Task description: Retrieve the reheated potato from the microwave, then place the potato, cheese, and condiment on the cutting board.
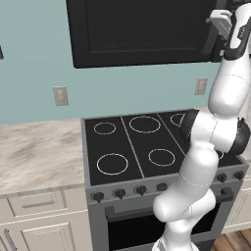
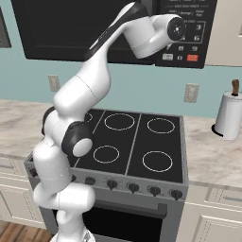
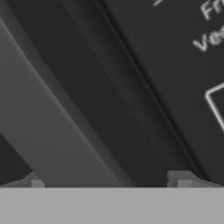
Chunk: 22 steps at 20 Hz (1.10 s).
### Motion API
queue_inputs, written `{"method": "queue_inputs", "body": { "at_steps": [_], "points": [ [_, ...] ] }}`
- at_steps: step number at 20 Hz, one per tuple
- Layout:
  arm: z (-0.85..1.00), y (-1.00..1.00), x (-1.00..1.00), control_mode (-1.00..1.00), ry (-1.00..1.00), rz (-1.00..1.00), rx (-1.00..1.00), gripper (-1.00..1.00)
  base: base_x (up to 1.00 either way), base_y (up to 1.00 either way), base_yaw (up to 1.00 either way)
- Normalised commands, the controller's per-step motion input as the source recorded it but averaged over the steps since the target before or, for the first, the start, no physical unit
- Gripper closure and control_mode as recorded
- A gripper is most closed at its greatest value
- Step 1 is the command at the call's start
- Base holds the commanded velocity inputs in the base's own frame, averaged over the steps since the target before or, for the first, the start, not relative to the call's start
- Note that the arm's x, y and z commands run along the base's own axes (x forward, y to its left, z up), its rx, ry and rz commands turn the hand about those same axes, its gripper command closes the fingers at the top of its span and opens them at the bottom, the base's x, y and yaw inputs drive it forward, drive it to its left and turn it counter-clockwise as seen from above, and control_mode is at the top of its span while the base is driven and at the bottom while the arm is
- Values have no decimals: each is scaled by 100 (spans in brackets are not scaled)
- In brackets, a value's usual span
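While the microwave (image 1: 142, 29) hangs above the stovetop (image 2: 134, 142) with its dark glass door closed, the white arm reaches up to the appliance's right side, where the door meets the keypad (image 2: 186, 35). From the left base camera, the gripper (image 1: 219, 24) appears pressed close to the right edge of the door. The hand camera looks at close range along a dark vertical band, which may be the door handle or the seam beside the control panel; which of the two it is cannot be told. The two finger tips (image 3: 37, 181) rise at the bottom of that view well apart, so the pincer stands released and grasps nothing.

Judged from this state, the task is at its very start: the door is not yet open, and the potato, presumably inside, is hidden behind the dark glass. The step in hand appears to be engaging the door to open it. Left to do are opening the door, lifting out the potato, and setting potato, cheese and condiment on the cutting board. A paper towel roll (image 2: 229, 116) stands on the counter (image 2: 212, 156) to the right of the stovetop, and the oven (image 1: 147, 220) sits below the burners.
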Motion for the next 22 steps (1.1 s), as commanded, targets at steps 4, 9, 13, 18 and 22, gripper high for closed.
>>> {"method": "queue_inputs", "body": {
  "at_steps": [4,9,13,18,22],
  "points": [
    [0,7,31,-100,0,0,0,100,0,0,0],
    [0,24,10,-100,0,0,0,100,0,0,0],
    [0,42,-6,-100,-7,0,0,100,0,0,0],
    [0,53,-5,-100,-12,0,5,100,0,0,0],
    [1,44,-36,-100,-7,0,8,100,0,0,0]
  ]
}}
